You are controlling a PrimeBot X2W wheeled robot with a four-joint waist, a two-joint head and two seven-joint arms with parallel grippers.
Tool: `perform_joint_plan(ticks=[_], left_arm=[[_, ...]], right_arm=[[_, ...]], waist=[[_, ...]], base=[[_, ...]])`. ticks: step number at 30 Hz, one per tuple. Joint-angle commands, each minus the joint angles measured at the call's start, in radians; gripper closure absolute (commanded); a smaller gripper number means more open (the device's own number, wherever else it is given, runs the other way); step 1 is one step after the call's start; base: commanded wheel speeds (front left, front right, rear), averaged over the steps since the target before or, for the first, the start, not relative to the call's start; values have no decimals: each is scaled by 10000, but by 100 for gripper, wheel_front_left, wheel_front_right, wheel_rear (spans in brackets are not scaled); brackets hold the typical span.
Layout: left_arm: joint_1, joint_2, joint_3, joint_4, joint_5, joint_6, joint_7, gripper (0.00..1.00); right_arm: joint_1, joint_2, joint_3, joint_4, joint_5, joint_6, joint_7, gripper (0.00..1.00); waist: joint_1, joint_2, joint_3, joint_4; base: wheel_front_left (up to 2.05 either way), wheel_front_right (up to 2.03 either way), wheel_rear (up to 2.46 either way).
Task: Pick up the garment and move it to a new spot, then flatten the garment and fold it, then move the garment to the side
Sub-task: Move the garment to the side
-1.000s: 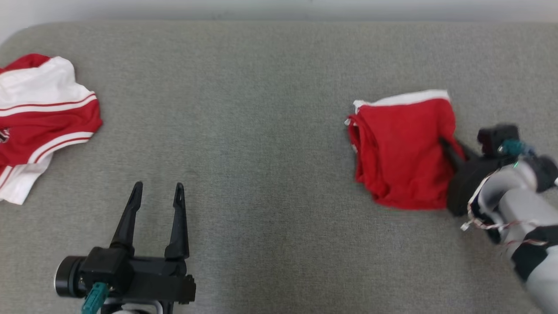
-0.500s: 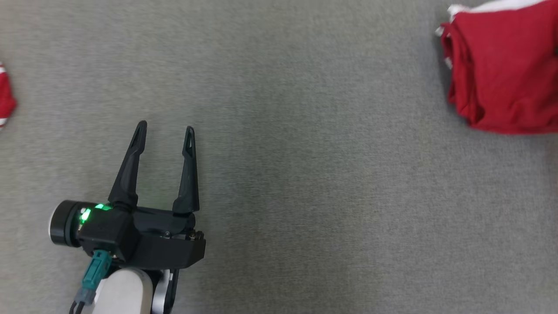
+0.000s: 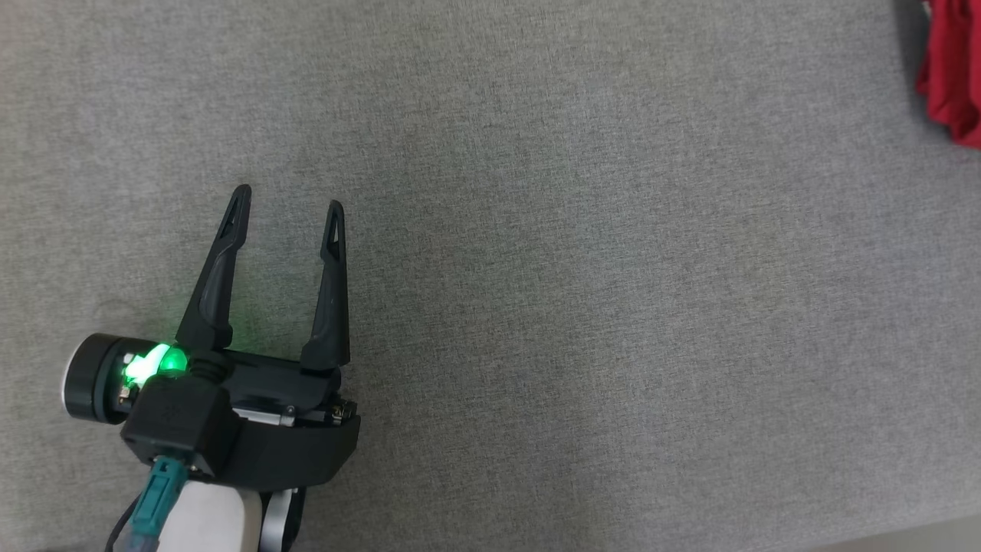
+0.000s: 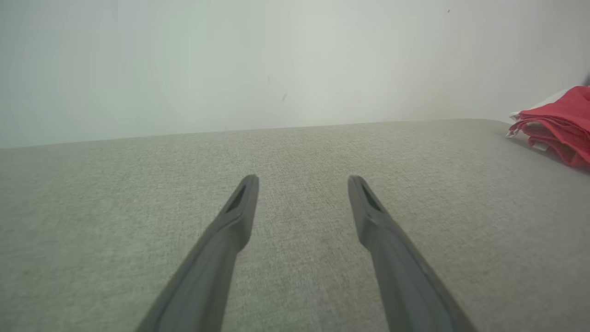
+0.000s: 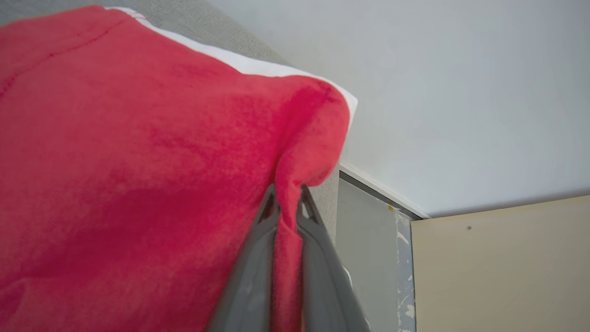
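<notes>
Right end effector (image 5: 286,198) pinched a fold of the folded red garment (image 5: 138,161), which lay at the head view's upper right edge. Left end effector (image 3: 288,196) hung spread over the grey worktop (image 3: 575,307). The step looked like moving the garment aside; next it needed lowering and letting go. Since the earlier frame the head camera had shifted, sliding the garment from mid-right toward the corner.

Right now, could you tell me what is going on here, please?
The robot is handling a folded red garment that lies on a grey upholstered surface. Its right jaws are shut on a pinch of cloth at the garment's edge, towards the right side of the surface. Its left jaws stand open over bare grey fabric, holding nothing and well apart from the garment.
</notes>
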State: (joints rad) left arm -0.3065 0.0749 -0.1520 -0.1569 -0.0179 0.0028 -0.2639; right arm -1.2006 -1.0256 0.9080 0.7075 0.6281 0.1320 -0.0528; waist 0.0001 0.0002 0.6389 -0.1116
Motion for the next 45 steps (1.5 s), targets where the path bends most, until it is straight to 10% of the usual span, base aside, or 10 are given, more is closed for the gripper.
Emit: perform_joint_plan(ticks=[1, 8, 10, 11, 28, 45], left_arm=[[15, 62, -4, -64, 77, 44, -6, 0], [126, 37, -91, -139, 68, 126, -6, 0], [134, 24, -123, -140, 25, 137, -6, 0], [140, 17, -129, -132, 3, 154, -6, 0], [1009, 58, 559, 432, -502, 326, -6, 0], [2257, -6, 1290, 1110, -913, 95, -7, 0]], right_arm=[[-235, -84, 74, 79, -41, -27, -39, 100], [-1071, -99, 548, 847, -348, -27, -32, 100], [-1240, -44, 611, 1152, -318, -27, 16, 51], [-1303, -11, 668, 1295, -349, -27, 0, 0], [-577, 1856, -424, 1875, 389, -27, -2118, 0], [6118, 4950, -6290, -3145, -2004, -27, -2116, 0]], waist=[[-1, -2, 65, 22], [-1, -2, 94, 262], [-1, -2, 92, 323], [-1, -2, 85, 345], [-1, -2, -1974, 266], [-1, -2, -4580, 866]], base=[[0, 0, 0], [0, 0, 0], [0, 0, 0], [0, 0, 0], [0, 0, 0], [0, 0, 0]])
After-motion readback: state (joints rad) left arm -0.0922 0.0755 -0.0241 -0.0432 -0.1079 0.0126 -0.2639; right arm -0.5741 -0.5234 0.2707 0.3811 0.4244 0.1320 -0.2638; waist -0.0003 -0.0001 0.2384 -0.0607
